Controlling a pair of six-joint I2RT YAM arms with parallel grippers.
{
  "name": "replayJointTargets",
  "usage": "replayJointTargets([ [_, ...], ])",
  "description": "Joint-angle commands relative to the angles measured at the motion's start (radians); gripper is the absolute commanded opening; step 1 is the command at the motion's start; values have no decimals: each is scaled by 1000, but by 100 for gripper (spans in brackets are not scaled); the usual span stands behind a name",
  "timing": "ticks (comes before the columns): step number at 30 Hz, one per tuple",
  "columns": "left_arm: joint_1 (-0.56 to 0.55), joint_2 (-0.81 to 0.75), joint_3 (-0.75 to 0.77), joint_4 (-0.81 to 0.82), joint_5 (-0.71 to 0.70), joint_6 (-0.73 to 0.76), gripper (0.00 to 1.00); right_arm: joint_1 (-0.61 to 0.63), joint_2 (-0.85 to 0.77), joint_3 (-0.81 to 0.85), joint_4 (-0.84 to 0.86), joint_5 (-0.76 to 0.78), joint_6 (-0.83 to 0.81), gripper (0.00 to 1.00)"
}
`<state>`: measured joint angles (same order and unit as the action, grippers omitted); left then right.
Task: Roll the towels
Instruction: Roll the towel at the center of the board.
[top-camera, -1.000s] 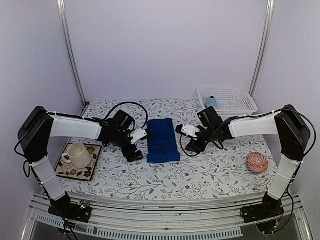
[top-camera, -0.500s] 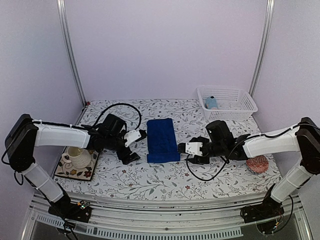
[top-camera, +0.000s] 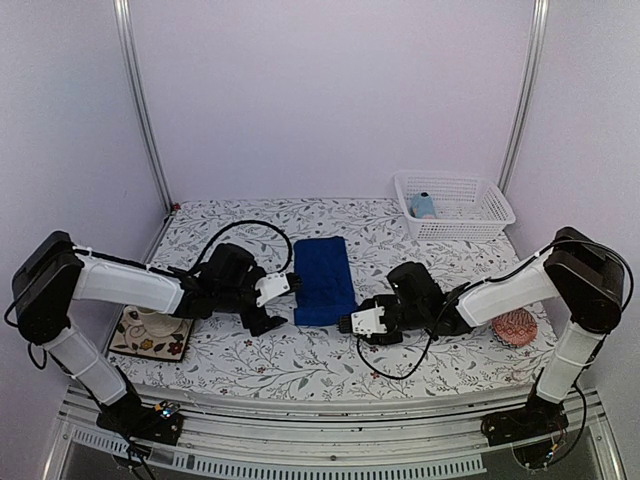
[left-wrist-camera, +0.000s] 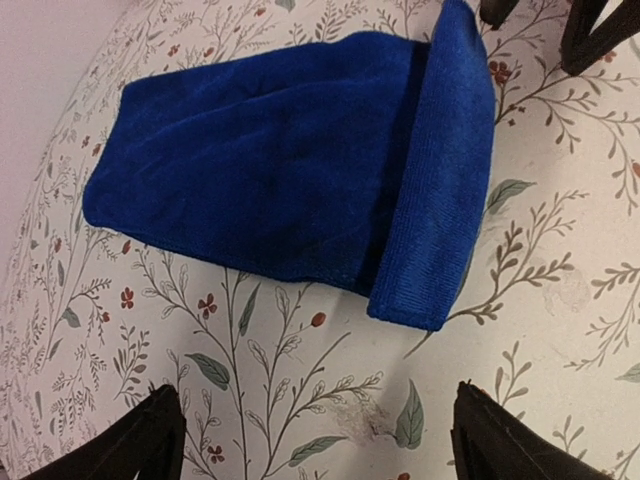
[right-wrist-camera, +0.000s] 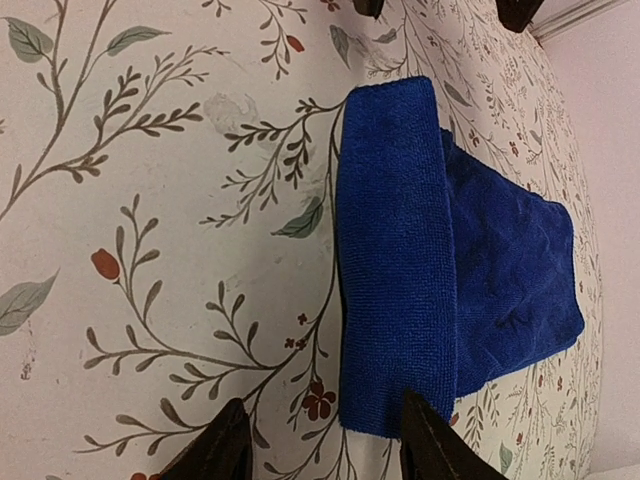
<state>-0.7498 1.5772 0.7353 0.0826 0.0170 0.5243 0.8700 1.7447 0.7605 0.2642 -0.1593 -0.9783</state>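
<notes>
The royal-blue towel (top-camera: 323, 278) lies flat mid-table, its near edge turned over into a thick band (left-wrist-camera: 440, 190) (right-wrist-camera: 392, 250). My left gripper (top-camera: 276, 302) sits low by the band's left end, open, with only tablecloth between its fingertips (left-wrist-camera: 320, 442). My right gripper (top-camera: 347, 323) is at the band's right end, open (right-wrist-camera: 322, 448), and one fingertip (right-wrist-camera: 432, 440) overlaps the towel's corner. A light-blue towel (top-camera: 423, 205) stands rolled in the basket.
A white basket (top-camera: 470, 215) stands at the back right. A pink-red patterned ball (top-camera: 514, 326) lies by the right arm. A cup (top-camera: 150, 318) on a floral tile sits under the left arm's forearm.
The right arm swung from the towel's right side down to its near right corner, and its jaws narrowed. The left gripper shifted slightly toward the near left corner.
</notes>
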Motion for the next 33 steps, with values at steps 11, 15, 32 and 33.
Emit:
replayJointTargets([
  [11,-25,-22,-10,49,-8,0,92,24,161,73,107,190,-15,50],
  [15,-24,-36,-10,51,-12,5,92,23,189,91,108,213,-26,45],
  [32,-25,-91,-38,63,9,19,92,23,252,114,120,261,-30,36],
  [33,-25,-95,-41,65,8,20,92,23,256,120,111,260,-27,33],
])
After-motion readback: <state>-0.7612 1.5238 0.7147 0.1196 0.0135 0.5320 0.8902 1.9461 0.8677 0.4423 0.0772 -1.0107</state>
